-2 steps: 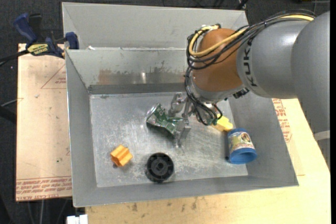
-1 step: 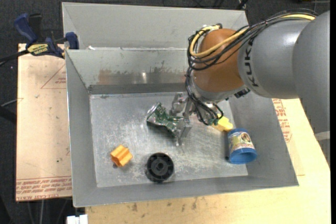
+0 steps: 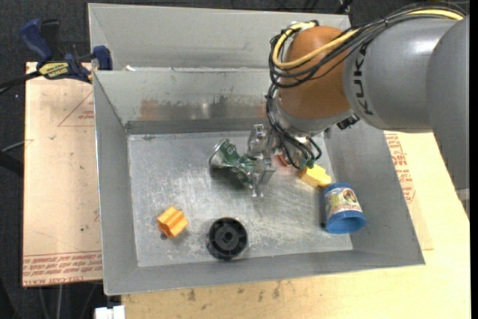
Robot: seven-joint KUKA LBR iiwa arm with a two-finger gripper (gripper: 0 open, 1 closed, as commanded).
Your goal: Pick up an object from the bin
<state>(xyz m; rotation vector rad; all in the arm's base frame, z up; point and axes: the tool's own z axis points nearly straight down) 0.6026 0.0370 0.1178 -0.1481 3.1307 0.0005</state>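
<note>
Near the middle of the grey metal bin (image 3: 170, 169), the tool (image 3: 258, 180) is down close to the floor, hanging from the arm (image 3: 420, 78) that comes in from the right. An orange cover (image 3: 314, 83) sits on the wrist above it, with yellow and black cables (image 3: 293, 38) looping over the top. The tool's tip is right against a crumpled green and silver thing (image 3: 230, 160), something like a squashed wrapper, which lies on the bin floor just to the tool's left and a little towards the back wall. Whether the tool is released or clenched I cannot tell, nor whether it has any grip on the crumpled thing. A small yellow piece (image 3: 316, 175) lies just to the right of the tool. Further right, near the sloping side wall, a blue can (image 3: 343, 210) with a printed label lies on its side. An orange block (image 3: 171, 222) rests towards the front left of the floor, well apart from the tool. A black round disc (image 3: 226, 237) lies beside it, close to the front wall.
</note>
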